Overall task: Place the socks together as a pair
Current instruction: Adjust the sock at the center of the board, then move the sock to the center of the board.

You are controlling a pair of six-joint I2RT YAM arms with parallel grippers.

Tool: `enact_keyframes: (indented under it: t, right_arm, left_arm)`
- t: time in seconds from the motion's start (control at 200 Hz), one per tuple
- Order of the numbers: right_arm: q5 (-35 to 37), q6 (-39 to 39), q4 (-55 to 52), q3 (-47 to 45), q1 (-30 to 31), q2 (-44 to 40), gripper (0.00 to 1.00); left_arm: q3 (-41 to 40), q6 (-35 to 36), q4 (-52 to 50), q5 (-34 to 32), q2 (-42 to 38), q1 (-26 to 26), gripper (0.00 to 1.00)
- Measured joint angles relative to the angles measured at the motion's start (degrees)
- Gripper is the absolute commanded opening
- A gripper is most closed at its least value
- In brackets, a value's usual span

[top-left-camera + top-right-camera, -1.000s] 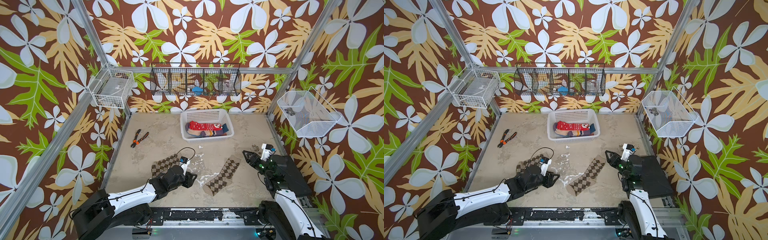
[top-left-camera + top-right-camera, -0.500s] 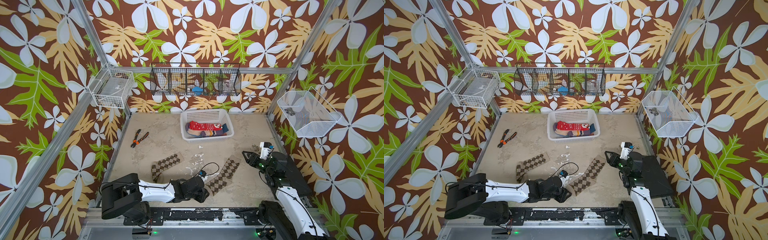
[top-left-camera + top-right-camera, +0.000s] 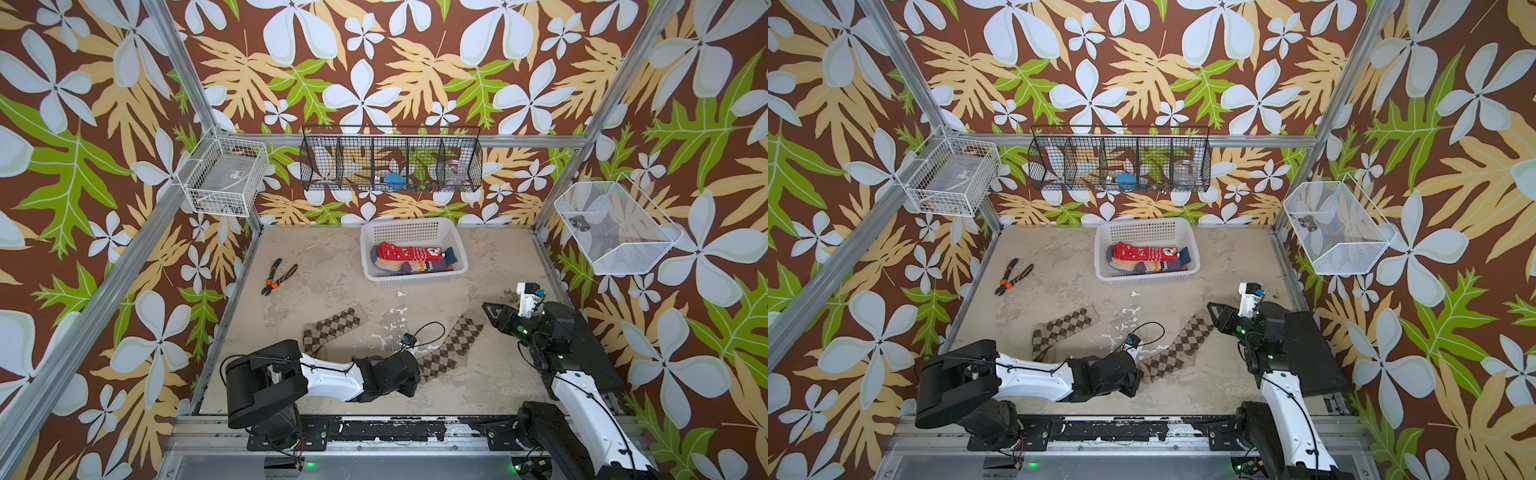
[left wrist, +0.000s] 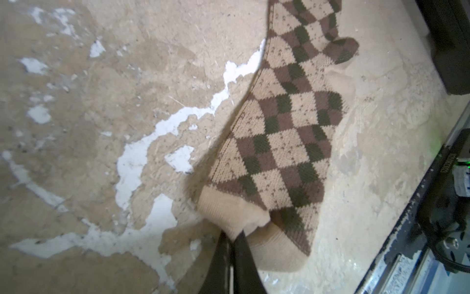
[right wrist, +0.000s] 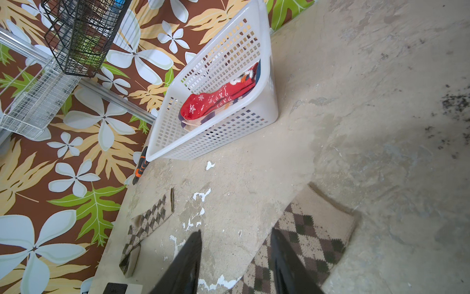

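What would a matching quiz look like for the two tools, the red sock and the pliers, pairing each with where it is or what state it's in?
Things:
1. left tool
2. right tool
3. red snowflake sock
4. pliers

Places or states:
A. lying in the white basket
B. open, holding nothing
C. lying on the table, apart from the basket
D. shut on the cuff of an argyle sock

Pairs: 1-D, 2-B, 3-A, 4-C.
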Motion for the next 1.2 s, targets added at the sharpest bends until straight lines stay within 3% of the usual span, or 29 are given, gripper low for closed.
enact_keyframes:
  t: [0.21,0.345,0.435,0.666,0.876,1.036,1.201]
  right_arm:
    - [-1.7,-2.2,-2.1,2.7,2.3,4.6,0.43]
    - [-1.4,-3.7,-3.5,4.0,8.2,8.6,0.43]
    - [-1.4,-4.5,-4.4,4.8,10.6,10.1,0.44]
    - [0.0,-5.9,-5.4,7.1,14.3,11.5,0.45]
    - [4.2,-6.5,-5.2,11.6,27.5,18.9,0.44]
    - [9.3,-6.3,-2.0,18.4,39.8,29.6,0.43]
    - [13.5,-5.5,3.3,25.0,47.4,41.6,0.43]
  left_arm:
    - [-0.8,4.7,-6.6,-7.6,-3.5,6.4,0.0]
    - [-1.1,9.0,-8.6,-10.9,-4.4,11.7,0.19]
    - [-0.8,11.1,-9.4,-12.6,-4.4,15.0,0.22]
    - [-0.5,14.0,-10.7,-12.7,-13.1,23.0,0.65]
    - [-2.3,13.4,-9.5,-10.3,-21.7,32.1,0.64]
    - [-9.0,10.2,-6.1,-9.6,-29.5,36.2,0.61]
    - [-16.0,7.3,-3.2,-7.7,-33.5,42.1,0.61]
